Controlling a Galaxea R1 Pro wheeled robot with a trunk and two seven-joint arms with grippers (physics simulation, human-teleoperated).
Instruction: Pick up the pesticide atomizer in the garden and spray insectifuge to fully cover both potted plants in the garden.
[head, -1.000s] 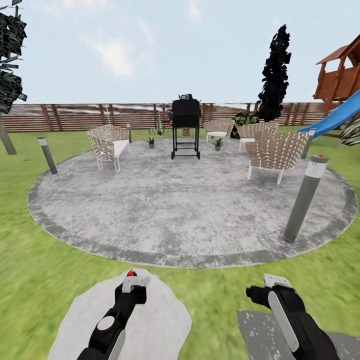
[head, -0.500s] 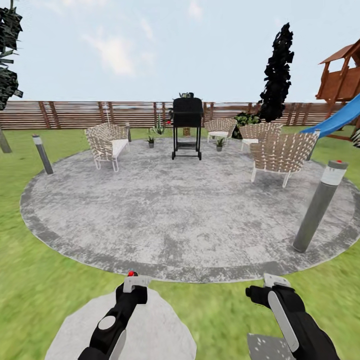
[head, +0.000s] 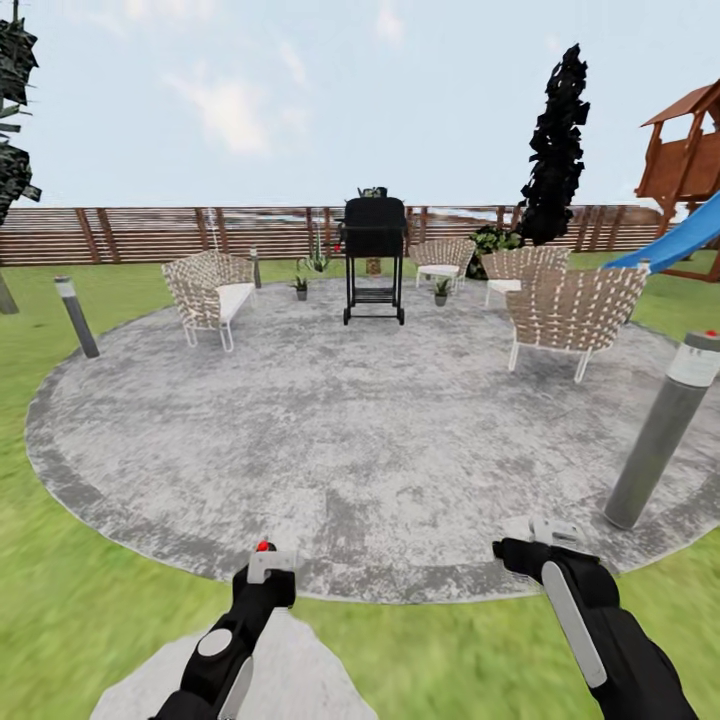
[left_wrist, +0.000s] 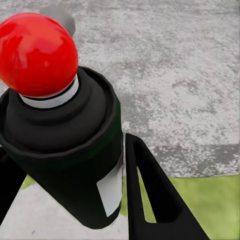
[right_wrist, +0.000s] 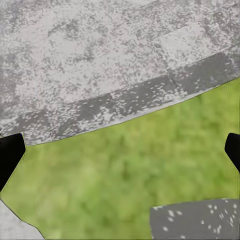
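My left gripper (head: 268, 566) is shut on the pesticide atomizer (left_wrist: 70, 150), a dark green-black bottle with a pale label patch and a round red top (head: 263, 546). It is held upright low in the head view, over the edge of the garden's paved circle (head: 340, 430). My right gripper (head: 540, 535) is open and holds nothing; in the right wrist view its gripper (right_wrist: 120, 152) hangs over grass. Two potted plants stand far across the circle, one (head: 301, 288) left of the grill and one (head: 441, 290) right of it.
A black grill (head: 374, 255) stands at the far middle of the circle. Wicker chairs sit at the left (head: 205, 290) and right (head: 572, 310). Grey bollards rise at the right (head: 665, 430) and left (head: 76, 315). A stepping stone (head: 290, 670) lies under my left arm.
The whole head view has shifted: the camera has moved forward, so the paved circle's near edge and the right bollard sit closer. The left arm keeps the same pose; the right gripper now sits higher in the view.
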